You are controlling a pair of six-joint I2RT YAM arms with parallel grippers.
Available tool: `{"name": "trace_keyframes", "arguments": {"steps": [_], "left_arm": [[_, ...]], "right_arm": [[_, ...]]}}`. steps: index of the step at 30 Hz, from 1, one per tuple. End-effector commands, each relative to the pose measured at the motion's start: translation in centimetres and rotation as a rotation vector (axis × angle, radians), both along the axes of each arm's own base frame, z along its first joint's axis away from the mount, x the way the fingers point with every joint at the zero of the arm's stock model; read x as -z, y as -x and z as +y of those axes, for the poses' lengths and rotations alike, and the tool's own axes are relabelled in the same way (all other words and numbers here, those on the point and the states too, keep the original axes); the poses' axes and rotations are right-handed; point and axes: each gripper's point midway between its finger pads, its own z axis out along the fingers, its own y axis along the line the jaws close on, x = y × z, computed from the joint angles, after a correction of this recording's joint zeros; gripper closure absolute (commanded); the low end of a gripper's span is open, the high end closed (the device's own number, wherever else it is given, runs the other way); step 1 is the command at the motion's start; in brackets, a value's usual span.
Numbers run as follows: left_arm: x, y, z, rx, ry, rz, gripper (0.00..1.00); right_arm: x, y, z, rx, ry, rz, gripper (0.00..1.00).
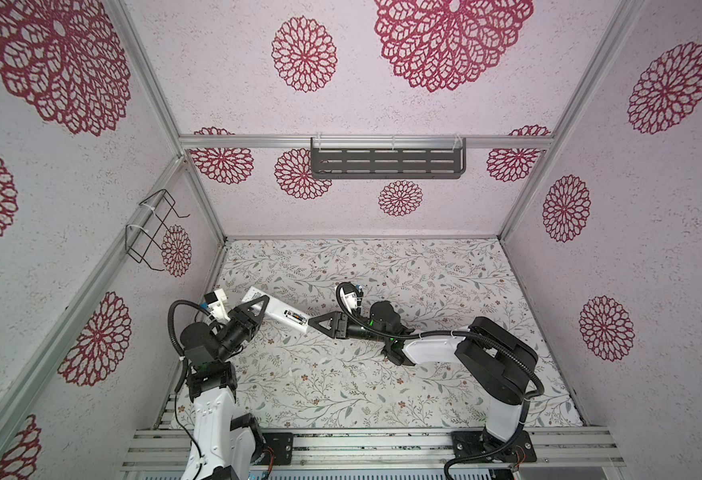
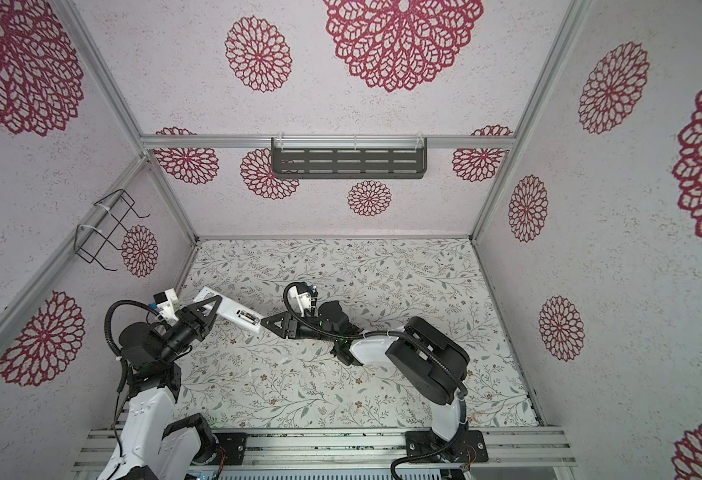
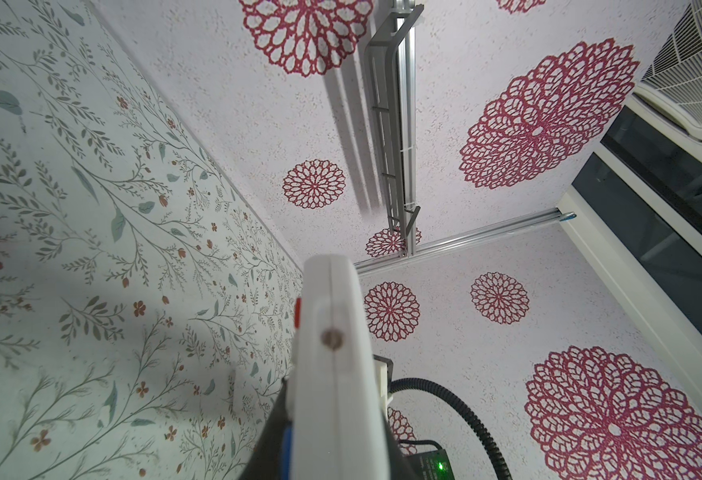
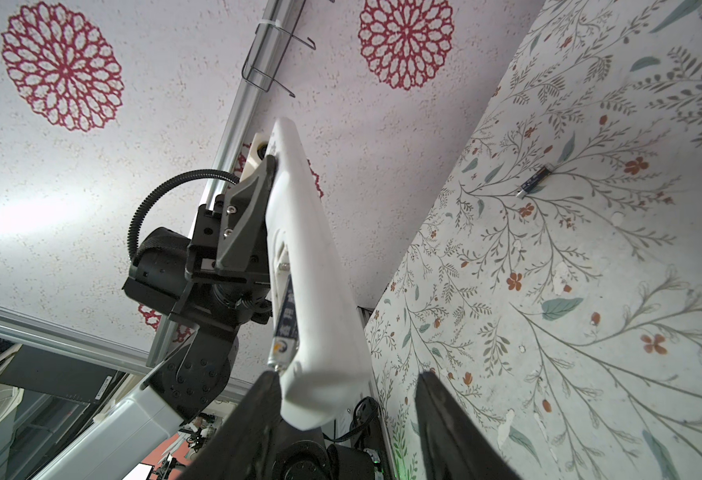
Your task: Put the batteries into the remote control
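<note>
remote control (image 1: 276, 311) | clamped in left hand (image 1: 263, 305) | bay (image 4: 282, 262): one battery (image 4: 286, 320) | second battery (image 4: 534, 183) on table (image 4: 590, 332) | right hand (image 4: 347, 380) jaws apart

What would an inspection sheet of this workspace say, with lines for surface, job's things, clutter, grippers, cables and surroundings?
surface: flowered table cover, small white scuffs.
job's things: remote held off the table, tilted, battery bay open; a battery in the bay; second battery lying on the cover.
clutter: nothing seen.
grippers: left gripper shut on the remote; right gripper open at the remote's other end, one finger touching it.
cables: black ribbed hose on each arm, clear of the remote.
surroundings: dark shelf on back wall, wire rack on side wall.
</note>
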Motion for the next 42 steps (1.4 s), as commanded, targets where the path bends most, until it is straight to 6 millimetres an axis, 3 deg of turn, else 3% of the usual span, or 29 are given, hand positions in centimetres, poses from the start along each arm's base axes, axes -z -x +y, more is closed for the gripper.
{"name": "trace_keyframes", "arguments": {"steps": [1, 14, 42], "left_arm": [[-1.7, 0.1, 0.2, -0.006, -0.018, -0.051, 0.89], [-1.8, 0.1, 0.3, -0.007, -0.017, -0.055, 0.89], [-2.6, 0.5, 0.0, 0.007, -0.008, -0.074, 0.89]], "right_arm": [[-3.4, 0.3, 0.5, -0.022, -0.095, -0.057, 0.44], [-3.9, 0.5, 1.0, -0.041, -0.131, -0.048, 0.44], [-2.2, -0.4, 1.7, -0.014, -0.076, -0.023, 0.46]]}}
